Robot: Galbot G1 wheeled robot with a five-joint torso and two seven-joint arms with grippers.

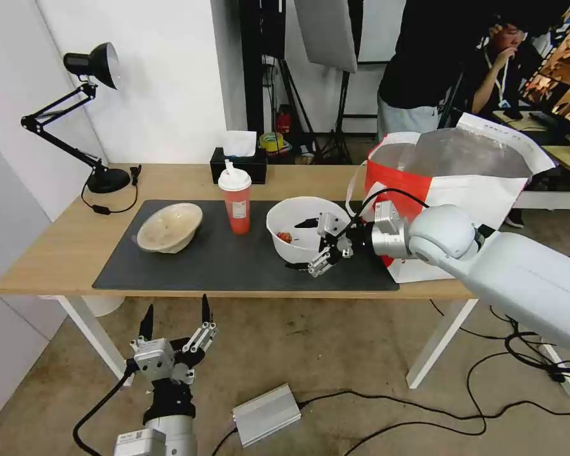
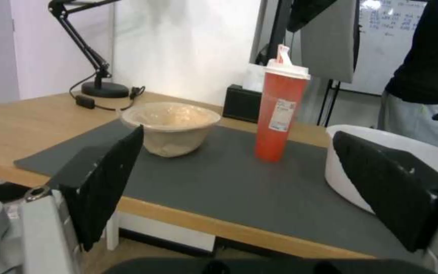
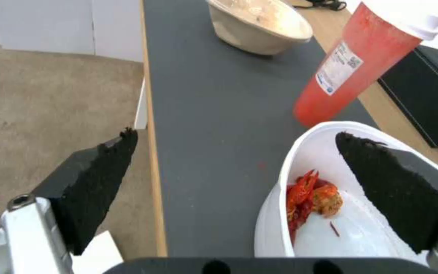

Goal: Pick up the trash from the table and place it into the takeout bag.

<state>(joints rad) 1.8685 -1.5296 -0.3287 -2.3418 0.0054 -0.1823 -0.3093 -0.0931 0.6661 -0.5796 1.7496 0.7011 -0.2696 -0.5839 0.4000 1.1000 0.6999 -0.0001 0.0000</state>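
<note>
Left hand [image 1: 176,323] low, open; white bowl [image 1: 297,237] holds red bits.

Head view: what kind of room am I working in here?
Most likely a studio or lab set up for recording, not a home. Behind the table stand a softbox on a stand and a screen, and cables trail across the bare floor.

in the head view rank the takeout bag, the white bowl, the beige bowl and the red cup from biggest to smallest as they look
1. Takeout bag, by far the largest.
2. White bowl.
3. Beige bowl.
4. Red cup, the smallest.
</note>
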